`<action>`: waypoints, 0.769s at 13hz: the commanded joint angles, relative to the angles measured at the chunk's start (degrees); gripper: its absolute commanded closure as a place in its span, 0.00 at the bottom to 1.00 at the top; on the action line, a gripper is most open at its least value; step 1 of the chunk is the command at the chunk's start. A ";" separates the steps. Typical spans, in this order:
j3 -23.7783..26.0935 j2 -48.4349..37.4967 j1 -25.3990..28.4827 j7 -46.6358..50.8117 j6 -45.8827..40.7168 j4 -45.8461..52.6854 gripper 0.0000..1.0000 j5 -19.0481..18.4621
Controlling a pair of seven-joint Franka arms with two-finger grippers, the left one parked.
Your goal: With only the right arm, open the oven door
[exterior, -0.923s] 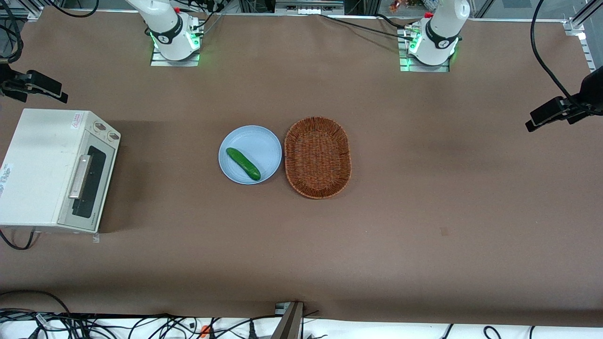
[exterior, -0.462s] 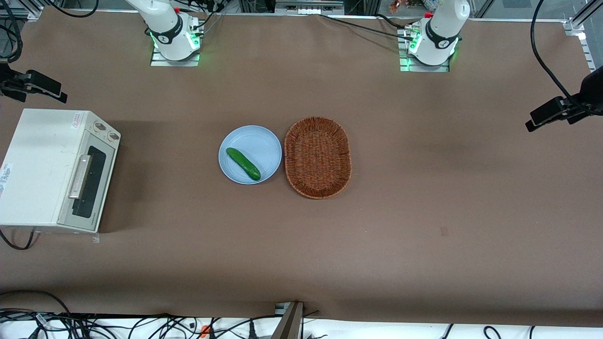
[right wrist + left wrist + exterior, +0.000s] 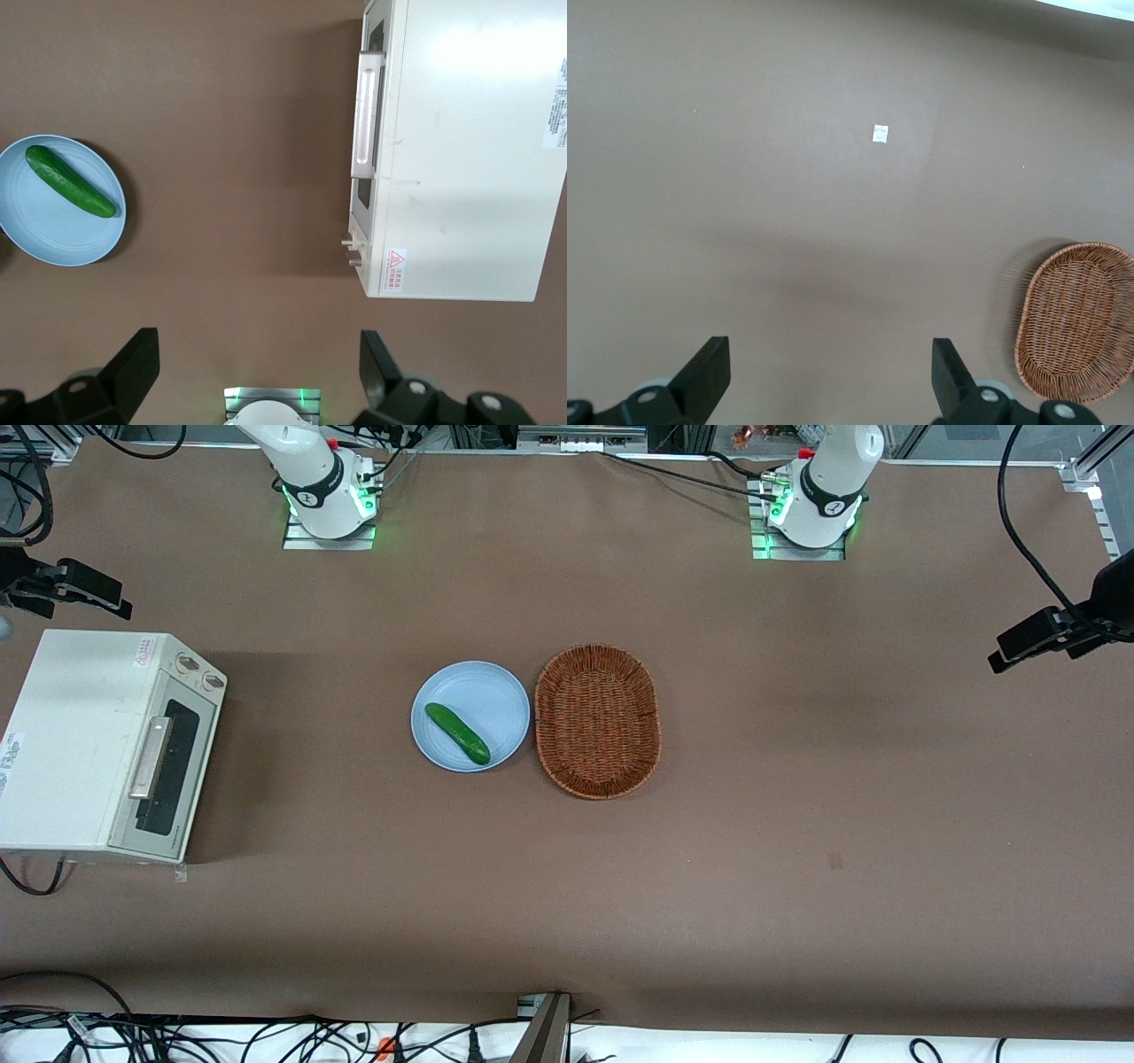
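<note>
The cream-white oven (image 3: pixel 84 740) stands at the working arm's end of the table. Its oven door (image 3: pixel 168 766) is shut, with the silver bar handle (image 3: pixel 151 757) along its upper edge. Of the right arm, the base (image 3: pixel 323 491) shows in the front view; its gripper is at the left edge of that frame. In the right wrist view, my gripper (image 3: pixel 257 347) hangs high over the table. It is open, nothing sits between its black fingers (image 3: pixel 137 354), and it is well clear of the oven (image 3: pixel 465 150) and the door handle (image 3: pixel 363 115).
A light-blue plate (image 3: pixel 496 695) holding a green cucumber (image 3: pixel 457 733) sits mid-table, beside a brown wicker basket (image 3: pixel 598 720) that lies toward the parked arm. My black right gripper hangs farther from the front camera than the oven.
The black gripper near the oven and the cables above it have shifted slightly. Oven, plate and basket stay put.
</note>
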 commanded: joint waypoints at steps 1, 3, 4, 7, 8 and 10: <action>1.03 -0.04 -0.64 -0.45 -1.50 0.50 0.00 -0.80; 1.03 0.05 -0.20 -0.45 -1.59 0.41 0.00 -0.80; 1.03 0.05 0.06 -0.45 -1.59 0.32 0.00 -0.89; 1.03 0.05 0.68 -0.45 -2.73 0.23 0.00 -0.89; 1.03 0.22 0.76 -0.45 -2.90 0.15 0.00 -0.89; 1.03 0.49 0.85 -0.28 -3.70 0.14 0.00 -0.89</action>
